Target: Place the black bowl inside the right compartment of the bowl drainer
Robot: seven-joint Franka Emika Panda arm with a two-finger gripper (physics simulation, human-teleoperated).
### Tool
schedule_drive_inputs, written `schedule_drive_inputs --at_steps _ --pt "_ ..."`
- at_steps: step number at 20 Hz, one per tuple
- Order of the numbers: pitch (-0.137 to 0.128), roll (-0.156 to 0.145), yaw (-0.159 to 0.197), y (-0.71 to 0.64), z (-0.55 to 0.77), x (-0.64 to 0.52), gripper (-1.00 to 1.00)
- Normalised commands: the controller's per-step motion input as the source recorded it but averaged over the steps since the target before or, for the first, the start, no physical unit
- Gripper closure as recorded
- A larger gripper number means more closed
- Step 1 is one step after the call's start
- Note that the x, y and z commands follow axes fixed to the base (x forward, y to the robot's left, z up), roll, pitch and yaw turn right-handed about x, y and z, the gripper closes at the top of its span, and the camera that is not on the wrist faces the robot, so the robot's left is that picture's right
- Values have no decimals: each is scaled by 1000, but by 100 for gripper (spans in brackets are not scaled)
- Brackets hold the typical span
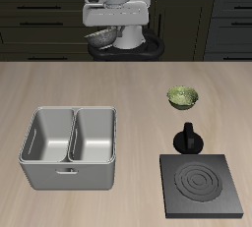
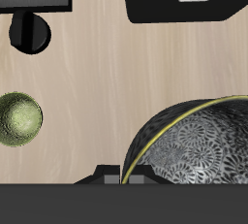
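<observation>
Setting: pale wood-grain table (image 1: 128,84) before dark cabinet fronts. Item one, the bowl drainer (image 1: 71,147): light-grey metal basin with two deep wells parted by a middle wall, standing near the table's front edge; both wells look empty. Item two, the black bowl (image 1: 99,38): dark, with a pale speckled pattern inside and a yellowish rim line in the wrist view (image 2: 194,141); it is raised well above the table, at the back, hanging at the gripper (image 1: 110,36). Item three, a green bowl (image 1: 182,97), resting on the table apart from the drainer. Item four, a flat black stove plate (image 1: 202,184) with ring markings, and its small black control knob (image 1: 187,138) just behind it. Step in hand, by judgement: carrying; the bowl is lifted but well apart from the drainer. Next move calls for travel forward over the right compartment, then a lowering clear of the middle wall before release. Jaws: fingertips visible in the wrist view, apparently clamped on the bowl's rim, since it hangs unsupported.
</observation>
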Motion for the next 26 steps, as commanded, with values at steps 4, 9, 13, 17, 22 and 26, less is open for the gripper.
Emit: schedule_drive_inputs --at_steps 4,9,13,17,22,26 --pt "-7 -23 5 -187 236 343 100" --pt "3 -14 -2 -221 182 345 100" --pt "23 -70 -1 -496 118 500 100" --pt "43 -21 -24 -292 8 356 100" --pt "19 -48 17 -293 11 412 100" --pt "20 78 18 -62 48 501 100"
